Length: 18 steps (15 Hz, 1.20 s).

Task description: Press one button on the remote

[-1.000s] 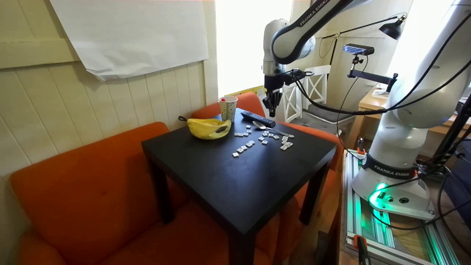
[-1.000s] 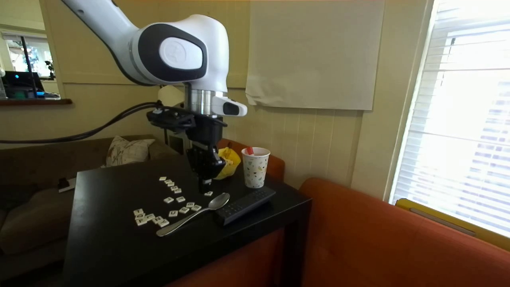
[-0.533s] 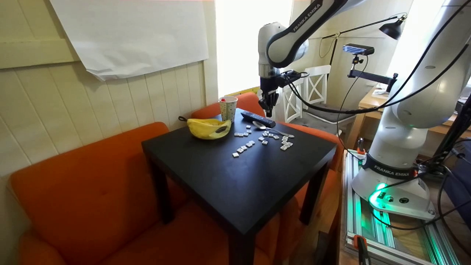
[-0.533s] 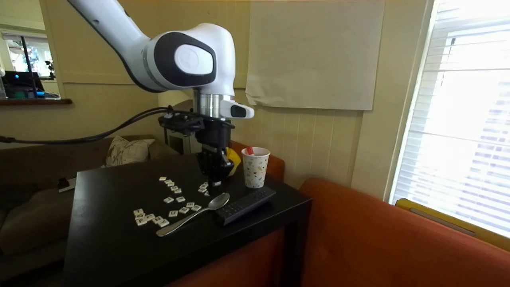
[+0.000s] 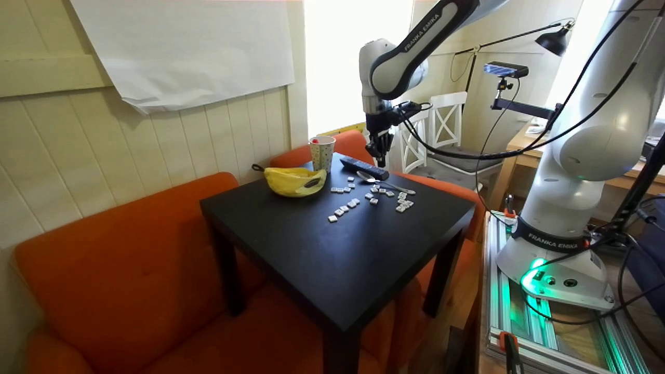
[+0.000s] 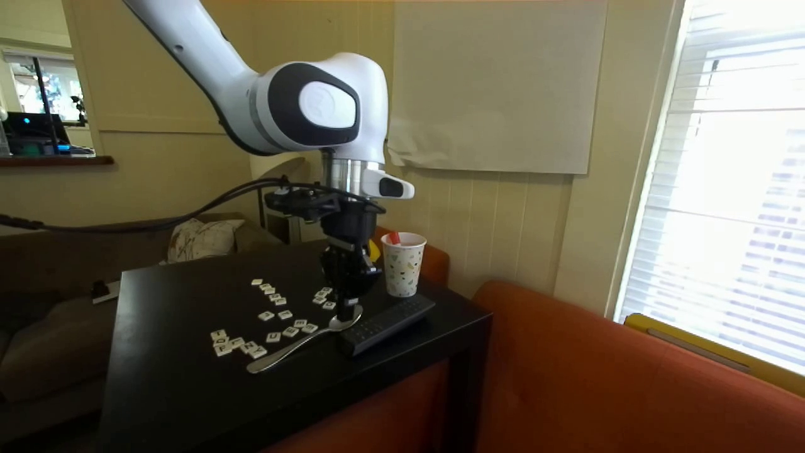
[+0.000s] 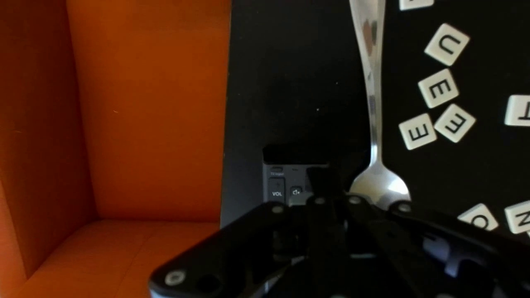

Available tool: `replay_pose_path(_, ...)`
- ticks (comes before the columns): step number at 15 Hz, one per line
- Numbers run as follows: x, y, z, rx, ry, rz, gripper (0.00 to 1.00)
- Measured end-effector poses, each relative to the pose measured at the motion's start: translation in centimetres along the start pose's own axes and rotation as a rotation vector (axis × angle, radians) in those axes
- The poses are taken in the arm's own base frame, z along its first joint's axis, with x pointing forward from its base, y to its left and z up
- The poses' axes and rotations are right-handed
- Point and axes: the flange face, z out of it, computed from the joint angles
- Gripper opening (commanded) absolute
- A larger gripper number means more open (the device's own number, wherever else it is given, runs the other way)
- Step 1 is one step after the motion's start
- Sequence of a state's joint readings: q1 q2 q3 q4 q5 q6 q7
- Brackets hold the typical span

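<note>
Left to right in the wrist view, the remote is lying buttons-up on the table, keeping its place; the pincer, closed with nothing held, is coming lower than a second ago and nearing the remote, as one exterior view is showing; the spoon and letter tiles are staying put. So the pincer is probably lining up over the remote's end for a press, with no contact showing yet.

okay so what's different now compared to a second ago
The arm has lowered the claw and, in an exterior view, carried it rightward, toward the remote. Nothing was taken hold of or let go. The remote, spoon, letter tiles, cup and yellow banana stayed put.
</note>
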State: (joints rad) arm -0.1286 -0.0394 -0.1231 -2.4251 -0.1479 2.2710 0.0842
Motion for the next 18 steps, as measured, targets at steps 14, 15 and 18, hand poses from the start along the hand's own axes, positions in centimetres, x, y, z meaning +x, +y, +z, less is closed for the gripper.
replay_pose_path(14,1.0,0.9,1.7,0.001,-0.045,-0.050,0.00)
replay_pose_path(15,1.0,0.9,1.7,0.001,-0.045,-0.050,0.00)
replay_pose_path(18,1.0,0.8,1.7,0.004,-0.048,-0.053,0.00)
